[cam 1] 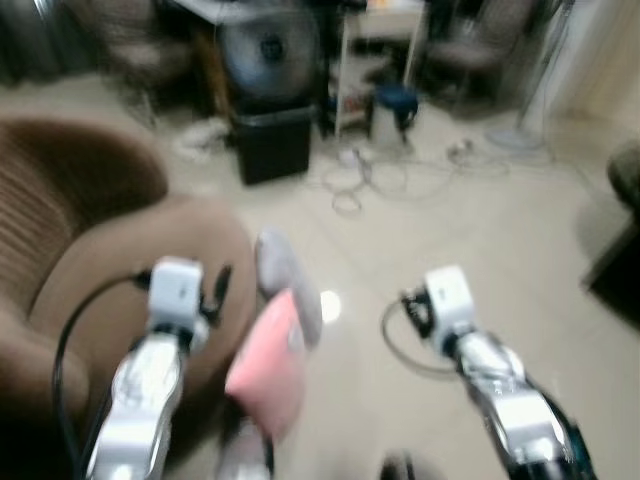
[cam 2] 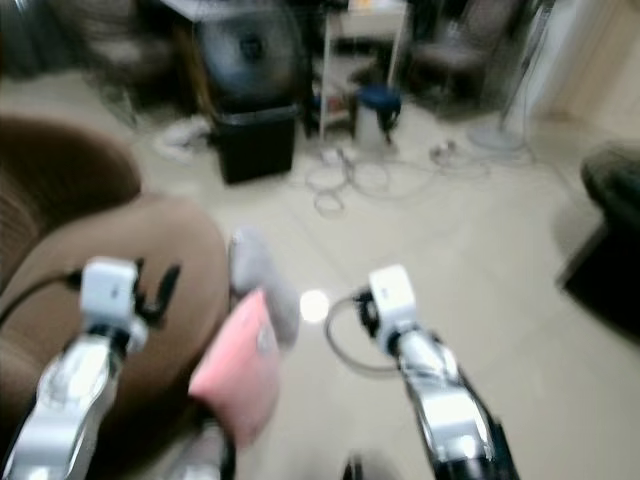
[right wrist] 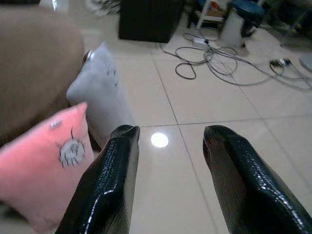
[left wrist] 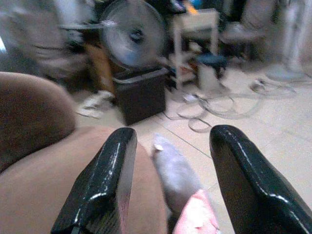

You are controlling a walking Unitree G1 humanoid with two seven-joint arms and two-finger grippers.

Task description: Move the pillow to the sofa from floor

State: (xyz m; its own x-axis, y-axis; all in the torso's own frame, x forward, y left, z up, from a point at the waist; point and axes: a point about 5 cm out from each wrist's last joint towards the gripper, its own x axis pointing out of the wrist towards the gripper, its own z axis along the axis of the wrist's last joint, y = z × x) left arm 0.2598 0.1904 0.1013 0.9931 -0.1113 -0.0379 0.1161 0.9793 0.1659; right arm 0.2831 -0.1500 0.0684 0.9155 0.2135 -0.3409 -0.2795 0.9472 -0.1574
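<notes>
pictured at the outset of the job: pink pillow (right wrist: 41, 170) not yet lifted, propped on the floor against the rounded front of the brown sofa (cam 1: 110, 290), with a grey pillow (right wrist: 100, 92) standing just beyond it along the same sofa edge, the two touching or nearly so. nothing grasped. left claw (left wrist: 170, 187) released, fingers spread wide, hovering over the sofa's front edge and pointing nearly level out over the two pillows. right claw (right wrist: 168, 180) likewise released, fingers apart, held over bare tile on the side of the pillows away from the sofa, near the pink one but not touching it. both silver arms raised forward in the head views, blurred, hinting at a camera in motion.

judged progress: none of the carry done; left to do, by the look of it, the reach down, the grip on a pillow, the lift and the placing on the sofa seat. unclear from the task line which pillow is meant; pink one nearest both claws.

farther from the sofa, across the tile: a black bin (cam 1: 270, 145), a fan (left wrist: 131, 34) above it, a tangle of cables (right wrist: 219, 61) and a white shelf unit (cam 1: 375, 60).
</notes>
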